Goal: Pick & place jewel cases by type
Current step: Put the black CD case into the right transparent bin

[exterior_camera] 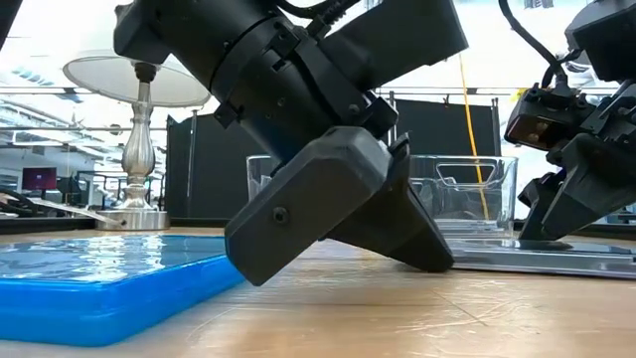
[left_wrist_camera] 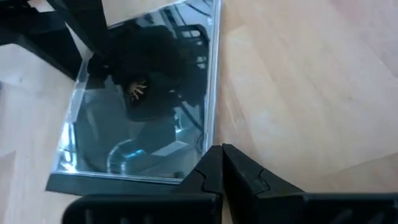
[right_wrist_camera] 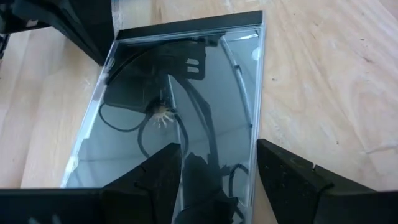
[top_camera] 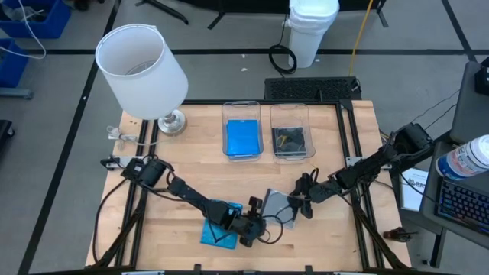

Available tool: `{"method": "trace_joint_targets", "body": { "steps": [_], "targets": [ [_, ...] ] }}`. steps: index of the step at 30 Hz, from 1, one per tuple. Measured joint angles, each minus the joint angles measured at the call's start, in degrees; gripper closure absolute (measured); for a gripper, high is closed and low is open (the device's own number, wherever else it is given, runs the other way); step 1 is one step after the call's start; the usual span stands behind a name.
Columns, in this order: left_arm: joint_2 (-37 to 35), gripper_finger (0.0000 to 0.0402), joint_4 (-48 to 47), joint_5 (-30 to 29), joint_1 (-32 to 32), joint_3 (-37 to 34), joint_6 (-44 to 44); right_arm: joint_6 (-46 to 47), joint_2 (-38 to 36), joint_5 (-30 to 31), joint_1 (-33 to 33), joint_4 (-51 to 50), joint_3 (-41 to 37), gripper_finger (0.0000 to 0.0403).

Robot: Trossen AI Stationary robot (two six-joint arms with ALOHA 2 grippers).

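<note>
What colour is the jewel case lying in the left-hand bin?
Bright blue jewel case in the left bin; clearest in the high view.

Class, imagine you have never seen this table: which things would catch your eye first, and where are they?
Near the table's front edge, both dark end effectors meet at a flat clear jewel case with a dark insert: the left end effector shut beside its edge, the right end effector open astride its opposite edge. A bright blue square jewel case lies under the left arm, and a big white-shaded lamp fills the back left corner.
</note>
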Motion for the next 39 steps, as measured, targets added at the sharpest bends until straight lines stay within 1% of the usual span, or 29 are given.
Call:
{"method": "trace_joint_targets", "body": {
  "steps": [5,12,16,21,31,39],
  "targets": [
    [0.00,0.0379,-0.17,-2.58,-0.23,0.00,2.12,-0.04,0.02,-0.11,0.00,0.17,0.00,0.0208],
    [0.00,0.0397,-0.77,-5.08,-0.41,0.00,5.39,-0.02,0.02,-0.11,0.00,0.26,-0.01,0.0208],
    [-0.11,0.0384,-0.54,-8.40,-0.78,0.02,8.76,-0.02,0.04,-0.07,0.02,0.37,-0.04,0.0209],
    [-0.20,0.0366,-1.19,-9.39,-0.87,0.07,9.76,-0.28,0.07,-0.09,0.02,1.25,-0.08,0.0209],
    [-0.31,0.0366,-1.80,-15.08,-0.84,0.20,14.40,-0.95,0.09,-0.07,0.04,1.76,-0.11,0.0209],
    [-0.31,0.0366,-1.76,-15.60,-0.84,0.20,15.81,-1.52,0.09,0.18,0.09,2.39,-0.11,0.0209]
  ]
}}
